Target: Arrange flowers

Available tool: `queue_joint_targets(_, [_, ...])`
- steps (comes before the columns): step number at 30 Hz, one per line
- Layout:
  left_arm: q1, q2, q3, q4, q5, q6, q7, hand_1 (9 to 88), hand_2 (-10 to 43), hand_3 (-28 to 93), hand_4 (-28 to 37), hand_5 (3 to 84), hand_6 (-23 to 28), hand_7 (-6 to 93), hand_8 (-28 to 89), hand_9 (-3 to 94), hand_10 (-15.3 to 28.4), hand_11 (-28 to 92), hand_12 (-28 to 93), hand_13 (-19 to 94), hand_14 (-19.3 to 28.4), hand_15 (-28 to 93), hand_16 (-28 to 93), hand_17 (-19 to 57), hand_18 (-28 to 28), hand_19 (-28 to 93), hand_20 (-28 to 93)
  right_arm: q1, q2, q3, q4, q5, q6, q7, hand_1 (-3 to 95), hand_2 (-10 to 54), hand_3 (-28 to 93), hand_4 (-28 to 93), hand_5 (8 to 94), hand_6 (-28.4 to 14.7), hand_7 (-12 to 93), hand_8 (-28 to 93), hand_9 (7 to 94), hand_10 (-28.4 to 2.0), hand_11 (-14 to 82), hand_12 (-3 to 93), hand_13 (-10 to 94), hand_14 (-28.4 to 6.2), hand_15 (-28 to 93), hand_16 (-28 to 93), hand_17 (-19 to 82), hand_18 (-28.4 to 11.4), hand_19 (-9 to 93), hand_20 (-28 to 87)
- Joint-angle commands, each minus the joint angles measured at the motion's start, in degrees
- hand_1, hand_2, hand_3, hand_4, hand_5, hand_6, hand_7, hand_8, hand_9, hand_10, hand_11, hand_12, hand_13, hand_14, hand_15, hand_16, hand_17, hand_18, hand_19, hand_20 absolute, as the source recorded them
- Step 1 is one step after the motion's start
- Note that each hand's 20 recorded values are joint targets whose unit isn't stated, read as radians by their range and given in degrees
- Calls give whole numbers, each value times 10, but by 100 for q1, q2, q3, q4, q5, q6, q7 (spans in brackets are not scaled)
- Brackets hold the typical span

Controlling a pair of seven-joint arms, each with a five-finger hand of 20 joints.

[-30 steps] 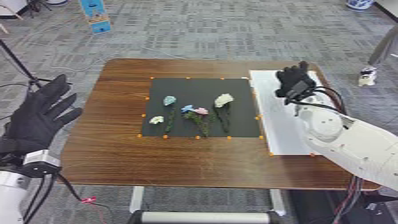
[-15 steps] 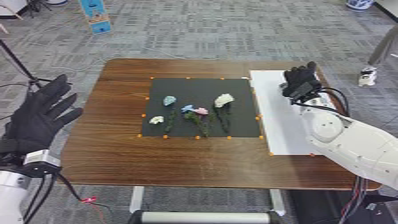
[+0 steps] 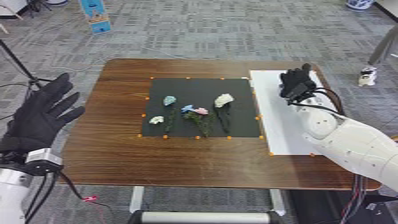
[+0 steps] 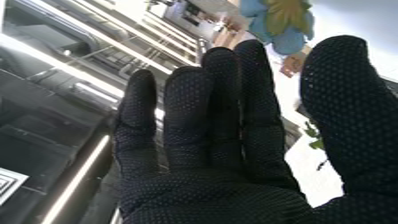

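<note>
In the head view, the right hand (image 3: 296,82) is over the far part of the white sheet (image 3: 289,135), right of the flowers. Its fingers are straight in the right wrist view, the hand's palm (image 4: 209,197) gloved and the thumb apart. Left of the table, the left hand (image 3: 34,117) is open. On the black mat (image 3: 191,87) lie a pale blue flower (image 3: 169,100), a blue flower (image 3: 187,108) beside a pink one (image 3: 202,111), a larger white flower (image 3: 224,99) and a small white bloom (image 3: 156,120). Dark green stems point toward the near edge.
The brown wooden table (image 3: 178,165) carries small orange markers around the mat and sheet. A black stand (image 3: 34,80) rises beyond the left hand. In the right wrist view, a blue and yellow petal-like shape (image 4: 282,20) appears past the fingertips.
The right hand first moved a little to the right over the white sheet, then slightly back left. The flowers keep their places, and the left hand has barely shifted.
</note>
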Motion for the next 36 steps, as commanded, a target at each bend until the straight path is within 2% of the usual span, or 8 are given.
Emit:
queue_joint_targets(1, [-15, 23, 9, 15, -38, -51, -35, 299, -90, 526, -283, 227, 17, 147, -86, 168, 84, 90, 182, 125, 129, 84, 45, -126, 204, 364, 62, 110, -117, -110, 124, -22, 105, -152, 344, -95, 822, -283, 525, 29, 407, -177, 481, -101, 530, 380, 481, -92, 775, 394, 195, -173, 698, 497])
queue_joint_targets(7, [-48, 27, 35, 29, -32, -69, -37, 301, -89, 524, -283, 227, 17, 146, -86, 168, 84, 90, 183, 125, 129, 83, 45, -126, 204, 364, 62, 191, -273, -188, 365, 18, 36, -351, 358, -95, 827, -283, 535, 34, 411, -181, 481, -101, 529, 381, 490, -87, 773, 395, 198, -171, 699, 497])
queue_joint_targets(11, [-53, 31, 49, 32, -30, -63, -25, 299, -88, 523, -283, 227, 17, 145, -86, 168, 84, 89, 183, 125, 129, 82, 44, -126, 204, 364, 63, 249, -368, -261, 548, 39, -11, -458, 373, -95, 812, -283, 552, 41, 420, -174, 546, -93, 528, 391, 500, -83, 770, 397, 203, -167, 696, 496])
queue_joint_targets(14, [-62, 30, 55, 35, -36, -61, -27, 301, -87, 518, -283, 227, 17, 145, -85, 168, 84, 88, 183, 125, 129, 82, 45, -126, 204, 363, 63, 234, -407, -245, 621, 60, -67, -477, 398, -95, 772, -283, 562, 44, 435, -36, 576, -83, 486, 446, 511, -80, 766, 401, 208, -165, 695, 497])
queue_joint_targets(19, [-29, 16, 34, 22, -34, -60, -33, 298, -88, 525, -283, 227, 17, 145, -86, 168, 84, 89, 184, 125, 129, 82, 46, -126, 203, 363, 63, 216, -405, -243, 638, 30, -64, -444, 455, -95, 735, -283, 597, 53, 506, 9, 648, -65, 373, 562, 536, -72, 760, 409, 216, -163, 695, 499])
queue_joint_targets(22, [-32, 16, 39, 25, -35, -55, -34, 299, -88, 524, -283, 227, 17, 145, -85, 168, 84, 89, 184, 125, 130, 83, 46, -126, 203, 363, 63, 198, -380, -216, 617, 28, -54, -464, 481, -95, 758, -283, 630, 57, 530, 25, 684, -61, 349, 591, 553, -65, 746, 445, 225, -161, 697, 499])
queue_joint_targets(27, [1, -8, 26, 8, -31, -44, -24, 297, -88, 526, -283, 227, 17, 145, -85, 168, 84, 90, 183, 124, 129, 83, 45, -125, 203, 364, 63, 166, -206, -185, 342, 9, -67, -472, 496, -95, 778, -282, 685, 51, 523, 45, 722, -59, 354, 596, 576, -61, 728, 495, 236, -161, 701, 503])
queue_joint_targets(36, [32, -32, -14, -3, -33, -23, -17, 298, -88, 526, -283, 228, 17, 144, -85, 168, 84, 89, 183, 124, 129, 82, 46, -125, 203, 363, 62, -15, 349, 234, -990, -79, 469, -432, 489, -95, 801, -283, 700, 43, 505, 73, 728, -61, 352, 604, 582, -62, 726, 507, 239, -164, 703, 507])
